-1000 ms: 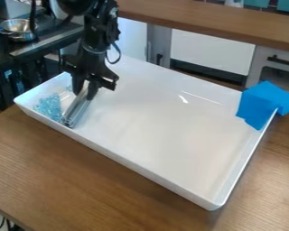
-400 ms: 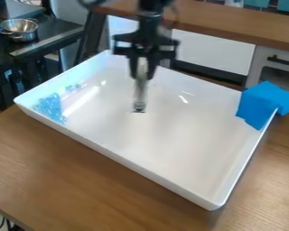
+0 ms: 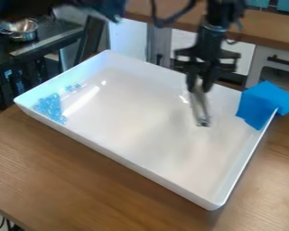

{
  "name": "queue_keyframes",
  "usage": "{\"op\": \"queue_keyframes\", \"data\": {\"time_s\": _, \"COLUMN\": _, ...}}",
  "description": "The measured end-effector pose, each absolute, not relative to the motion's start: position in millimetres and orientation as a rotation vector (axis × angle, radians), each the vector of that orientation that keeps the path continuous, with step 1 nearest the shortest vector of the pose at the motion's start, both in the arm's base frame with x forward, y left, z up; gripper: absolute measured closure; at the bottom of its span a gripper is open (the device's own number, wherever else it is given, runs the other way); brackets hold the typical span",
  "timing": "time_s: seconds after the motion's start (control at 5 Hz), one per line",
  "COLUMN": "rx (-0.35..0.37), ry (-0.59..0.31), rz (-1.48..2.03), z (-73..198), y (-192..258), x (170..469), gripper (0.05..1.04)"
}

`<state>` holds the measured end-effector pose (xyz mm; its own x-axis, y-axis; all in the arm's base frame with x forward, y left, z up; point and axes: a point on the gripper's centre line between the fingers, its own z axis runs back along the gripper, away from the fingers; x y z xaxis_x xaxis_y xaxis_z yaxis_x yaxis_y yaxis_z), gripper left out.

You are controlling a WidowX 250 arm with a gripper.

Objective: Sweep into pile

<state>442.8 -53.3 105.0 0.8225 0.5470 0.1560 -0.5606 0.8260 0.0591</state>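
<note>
Jaws pinch a slim, shiny tool [image 3: 200, 108] over a glossy tray [image 3: 141, 122] with translucent blue bits [image 3: 49, 107].

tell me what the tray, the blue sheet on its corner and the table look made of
Tray: probably glossy plastic, smooth and white with bright reflections; enamel is possible. Blue sheet: perhaps matte paper or cloth, by its flat colour and crisp edges. Table: satin wood or laminate, from its brown grain.
</note>
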Motion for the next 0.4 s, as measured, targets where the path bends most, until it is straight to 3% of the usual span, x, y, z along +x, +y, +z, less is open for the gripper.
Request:
{"op": "queue_keyframes", "data": {"time_s": 0.2, "rx": 0.127, "ry": -0.114, "rz": 0.587, "z": 86.2, "y": -75.0, "x": 445.6, "gripper": 0.734}}
{"op": "queue_keyframes", "data": {"time_s": 0.4, "rx": 0.160, "ry": -0.120, "rz": 0.585, "z": 73.8, "y": -69.3, "x": 443.2, "gripper": 0.434}}
